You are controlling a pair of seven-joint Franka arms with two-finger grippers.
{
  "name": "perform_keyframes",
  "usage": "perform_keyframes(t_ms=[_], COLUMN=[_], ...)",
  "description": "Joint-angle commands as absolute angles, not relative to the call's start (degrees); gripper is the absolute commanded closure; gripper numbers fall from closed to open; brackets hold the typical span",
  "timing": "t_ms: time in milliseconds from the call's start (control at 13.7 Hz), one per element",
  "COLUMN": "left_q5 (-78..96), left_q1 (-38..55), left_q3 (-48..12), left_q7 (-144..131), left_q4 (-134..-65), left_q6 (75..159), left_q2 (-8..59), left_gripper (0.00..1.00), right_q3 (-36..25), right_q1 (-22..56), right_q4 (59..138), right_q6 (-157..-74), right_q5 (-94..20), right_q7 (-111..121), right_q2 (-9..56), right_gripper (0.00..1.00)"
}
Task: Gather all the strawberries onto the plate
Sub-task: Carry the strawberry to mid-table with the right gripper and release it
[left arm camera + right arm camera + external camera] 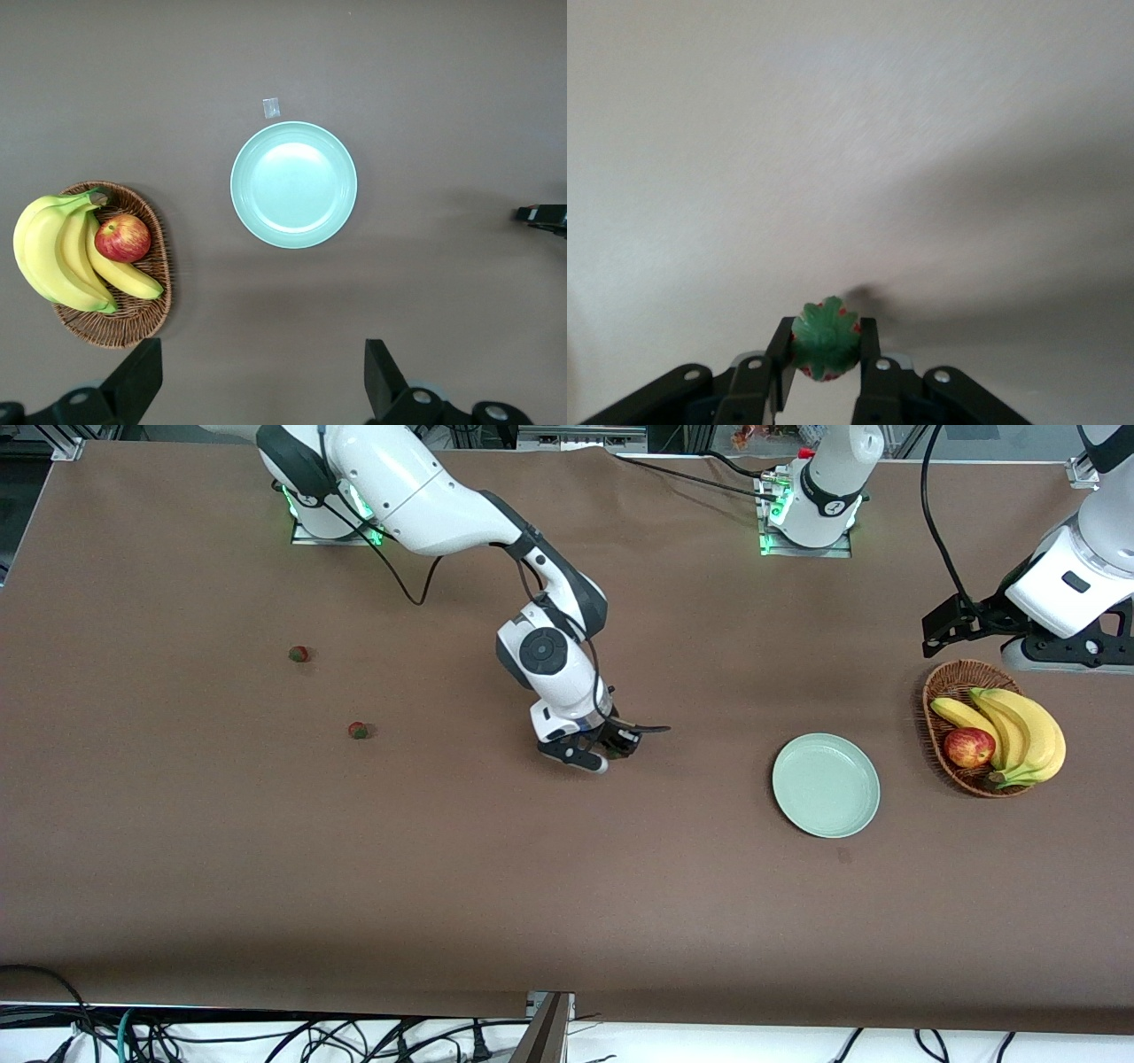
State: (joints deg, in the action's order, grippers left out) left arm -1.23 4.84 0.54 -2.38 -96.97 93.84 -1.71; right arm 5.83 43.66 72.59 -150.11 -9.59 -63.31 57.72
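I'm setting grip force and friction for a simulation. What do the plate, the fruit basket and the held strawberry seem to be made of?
Plate: probably plastic or melamine; smooth pale mint with a soft sheen.
Fruit basket: woven wicker, brown and matte, with visible strands.
Strawberry, clamped in the right gripper: apparently a plastic or rubber replica; its green cap looks moulded and evenly coloured.

Evenly lit from overhead, bright, no glare. Soft shadows under the round pale mint-green plate (826,785) and the brown wicker fruit basket (950,687). In the right wrist view, washed out and hazy; tiny red strawberry with green leafy cap (825,351) sharp between the black fingers (780,363), faint blurred shadow just past the fingertips.
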Motion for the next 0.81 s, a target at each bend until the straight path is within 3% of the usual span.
perform_keyframes(t_ms=[0,147,733], left_q5=[-0.26,-0.26,-0.26], left_q1=[4.92,4.92,5.10], left_q3=[0.62,0.62,0.62], left_q7=[-2.72,-2.72,-2.81], left_q4=[-95.80,-95.80,-95.71], left_q6=[92.72,92.72,92.72], left_q2=[-1.58,-1.58,-1.58], left_gripper=[0.00,0.00,0.00], right_q3=[4.84,4.40,2.64], right_q1=[43.95,42.02,28.05], right_q4=[69.87,69.87,69.96], right_q6=[-149.77,-146.98,-121.24], right_q5=[-9.59,-9.41,-9.23], right_q7=[-63.81,-62.85,-33.08], right_q2=[58.28,56.61,50.54], right_gripper=[0.00,0.00,0.00])
